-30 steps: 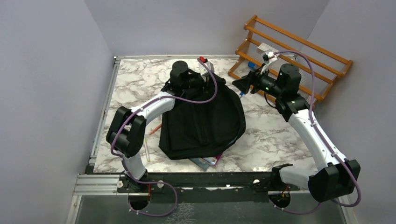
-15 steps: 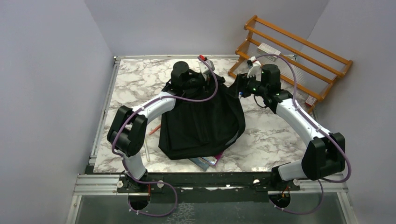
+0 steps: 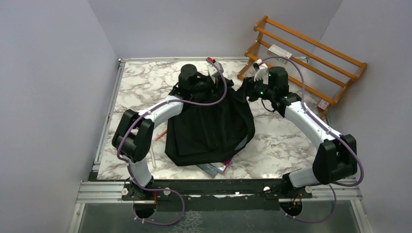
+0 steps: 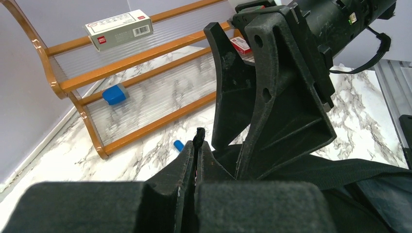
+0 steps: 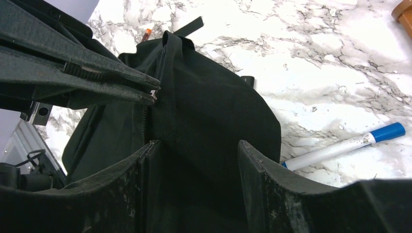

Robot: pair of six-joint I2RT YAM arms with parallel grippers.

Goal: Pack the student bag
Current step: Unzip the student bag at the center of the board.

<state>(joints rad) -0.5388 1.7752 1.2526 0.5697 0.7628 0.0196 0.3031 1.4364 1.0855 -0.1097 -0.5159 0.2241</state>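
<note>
1. The bag (image 3: 209, 126) is lying mid-way across the table (image 3: 286, 141), on top of some books (image 3: 214, 167). It isn't shifting.
2. Your left gripper (image 4: 197, 145) is staying shut, pinching a small black tab at the bag's far top edge. I can't tell if that's a zip pull or fabric.
3. The change: your right gripper (image 5: 194, 150) is swinging in from the rack (image 3: 311, 53) and is now sitting just beside the left one.
4. Its jaws are standing apart, straddling a fold of the bag's rim. It isn't clamping yet, as far as I'm seeing.
5. My read: you're setting up to spread the mouth with both arms. The marker (image 5: 340, 148) is lying on the table beside the bag, not yet packed.
</note>
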